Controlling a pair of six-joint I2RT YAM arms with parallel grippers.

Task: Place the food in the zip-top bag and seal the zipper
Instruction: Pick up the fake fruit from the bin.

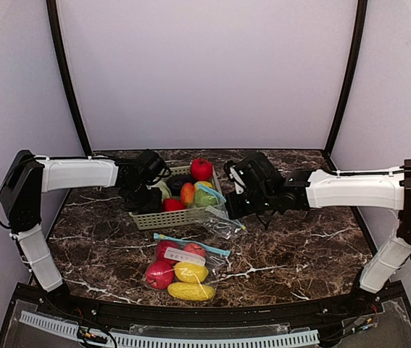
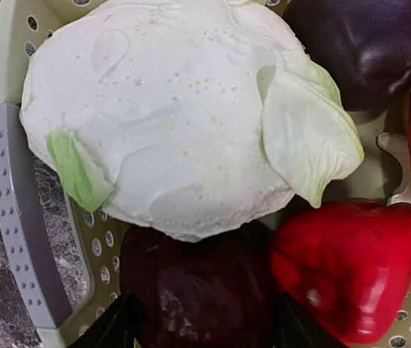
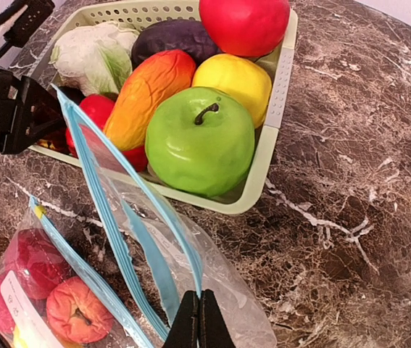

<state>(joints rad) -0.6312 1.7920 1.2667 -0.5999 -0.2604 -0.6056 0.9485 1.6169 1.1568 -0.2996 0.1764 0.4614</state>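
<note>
The food lies in a pale green basket [image 1: 163, 220]: a cabbage [image 2: 183, 116], a dark purple eggplant [image 2: 368, 43], a red pepper [image 2: 343, 268], a green apple [image 3: 199, 141] and a red apple [image 1: 201, 169]. My left gripper [image 2: 204, 330] is down in the basket's left end. It is open, its fingers close on either side of a dark red vegetable [image 2: 198, 290] half under the cabbage. My right gripper [image 3: 198, 322] is shut on the blue zipper edge of an empty zip-top bag [image 3: 227, 290], holding its mouth up beside the basket's front right corner.
A second zip-top bag [image 1: 183, 268], holding red and yellow food, lies on the marble table between the basket and the near edge. The left gripper's black body [image 3: 17, 116] sits at the basket's left end. Pale walls stand behind and at both sides.
</note>
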